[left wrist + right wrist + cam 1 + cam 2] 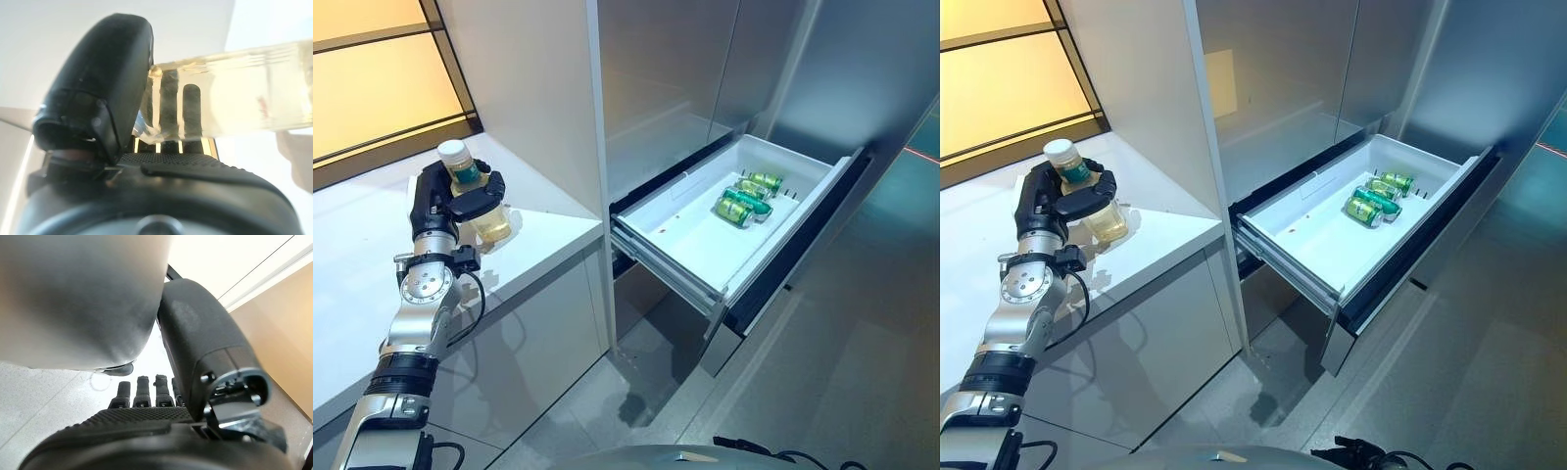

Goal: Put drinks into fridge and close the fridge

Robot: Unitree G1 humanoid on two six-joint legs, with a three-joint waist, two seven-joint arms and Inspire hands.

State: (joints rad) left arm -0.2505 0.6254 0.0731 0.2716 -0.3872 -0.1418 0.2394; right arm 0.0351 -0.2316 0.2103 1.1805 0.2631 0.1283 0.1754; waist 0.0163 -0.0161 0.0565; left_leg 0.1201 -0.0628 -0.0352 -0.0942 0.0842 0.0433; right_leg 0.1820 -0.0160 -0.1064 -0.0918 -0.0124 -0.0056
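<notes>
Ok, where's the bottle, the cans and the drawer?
bottle (pixel 457 155): left eye view, on its cap, held in the left robot hand (pixel 440 201).
cans (pixel 736 210): left eye view, nearest can's side.
drawer (pixel 690 245): left eye view, bare floor.

Left arm reaches up and forward, its left hand (pixel 450 201) curled round a bottle (pixel 475 196); right hand (pixel 146 394) shows relaxed, straight fingers.

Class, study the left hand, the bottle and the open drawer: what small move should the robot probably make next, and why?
Probably lift and carry it rightward toward the drawer. The left hand is already curled round the clear bottle of pale yellow drink with a cream cap over the white counter, while the white pulled-out fridge drawer stands open with green cans at its far end and bare floor nearer.
</notes>
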